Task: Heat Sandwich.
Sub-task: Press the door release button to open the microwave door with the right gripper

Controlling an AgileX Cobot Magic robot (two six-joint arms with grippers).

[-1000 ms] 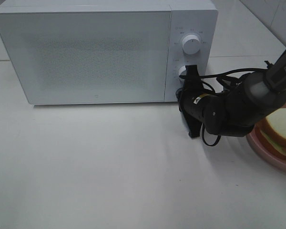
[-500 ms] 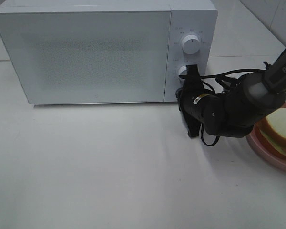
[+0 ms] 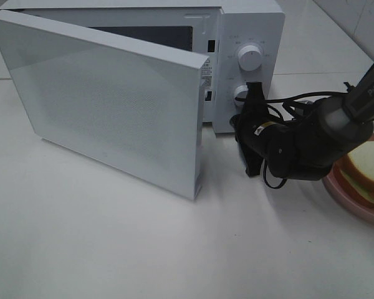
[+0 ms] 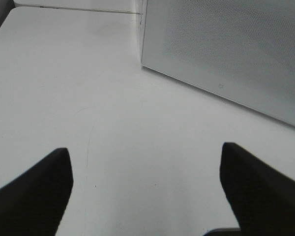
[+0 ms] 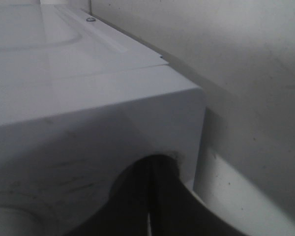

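The sandwich (image 3: pixel 369 163) lies on a pink plate (image 3: pixel 352 205) at the right edge of the counter (image 3: pixel 143 249). The right gripper (image 3: pixel 252 92), its fingers (image 5: pixel 132 206) pressed shut, sits between it and the microwave (image 3: pixel 252 25), by the lower knob (image 3: pixel 239 93). The microwave door (image 3: pixel 112 106) stands open; the left gripper (image 4: pixel 145 152) gapes empty beside it.
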